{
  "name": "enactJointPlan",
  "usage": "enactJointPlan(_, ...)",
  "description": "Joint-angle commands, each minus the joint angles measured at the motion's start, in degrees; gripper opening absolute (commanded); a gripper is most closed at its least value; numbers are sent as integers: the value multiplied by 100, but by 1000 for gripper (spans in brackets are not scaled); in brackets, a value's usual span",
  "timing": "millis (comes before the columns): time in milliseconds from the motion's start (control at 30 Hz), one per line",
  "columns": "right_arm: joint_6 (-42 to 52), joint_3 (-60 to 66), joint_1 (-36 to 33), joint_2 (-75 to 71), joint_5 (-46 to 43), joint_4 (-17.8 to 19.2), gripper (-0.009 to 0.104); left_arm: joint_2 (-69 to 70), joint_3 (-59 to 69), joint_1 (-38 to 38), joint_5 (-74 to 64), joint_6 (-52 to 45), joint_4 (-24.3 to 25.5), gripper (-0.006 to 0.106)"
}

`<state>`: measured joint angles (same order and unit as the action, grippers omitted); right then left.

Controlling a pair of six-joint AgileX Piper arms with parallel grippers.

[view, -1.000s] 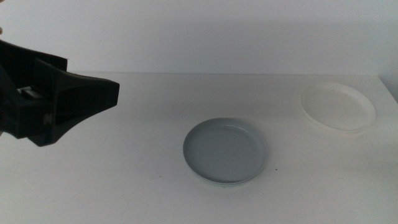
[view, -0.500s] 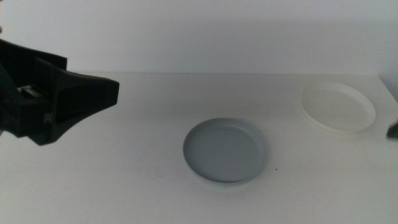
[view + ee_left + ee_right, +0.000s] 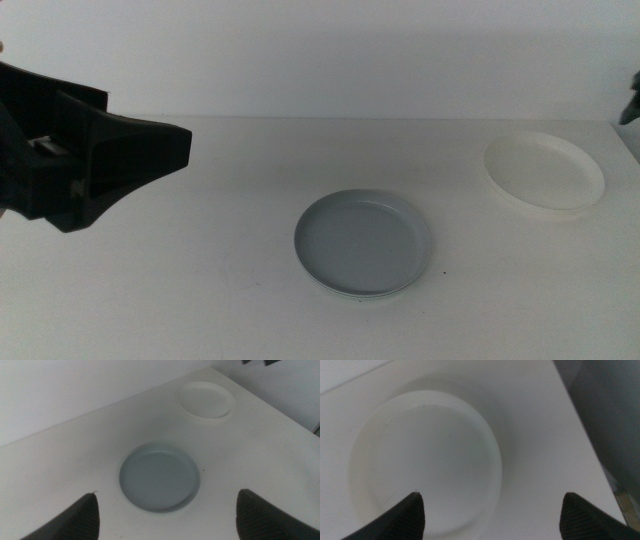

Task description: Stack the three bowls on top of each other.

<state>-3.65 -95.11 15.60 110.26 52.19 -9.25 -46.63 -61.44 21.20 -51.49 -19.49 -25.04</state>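
Worktop (image 3: 200, 300), white, holds everything. Left gripper (image 3: 110, 165) bulks in at nine o'clock of the middle view, raised, jaws spread wide, holding nothing. Grey bowl (image 3: 363, 242) sits near centre; a thin pale-green rim shows beneath its six o'clock edge, so by my reading the green bowl already lies under it. White bowl (image 3: 544, 171) alone at two o'clock, well apart from the pair. Right gripper (image 3: 490, 515) hangs in the air to the right of the white bowl, jaws wide apart, empty.

Progress: two stacked, it seems; white bowl left to lift and place on top.
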Motion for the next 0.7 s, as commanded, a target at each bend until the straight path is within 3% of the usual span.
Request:
enactJointPlan(0, 217, -655, 42, 687, 328, -17, 84, 15, 20, -6, 75, -1, -30, 94)
enactJointPlan(267, 365, -2136, 42, 2266, 657, -17, 74, 15, 20, -6, 88, -1, -30, 94)
enactJointPlan(533, 507, -2271, 30, 2886, 684, -223, 64, 15, 20, -6, 88, -1, -30, 94)
enactJointPlan(567, 549, -2271, 30, 2947, 695, -298, 59, 15, 20, -6, 88, -1, -30, 94)
enactJointPlan(667, 694, -2271, 30, 3009, 695, -409, 23, 15, 20, -6, 91, -14, -30, 94)
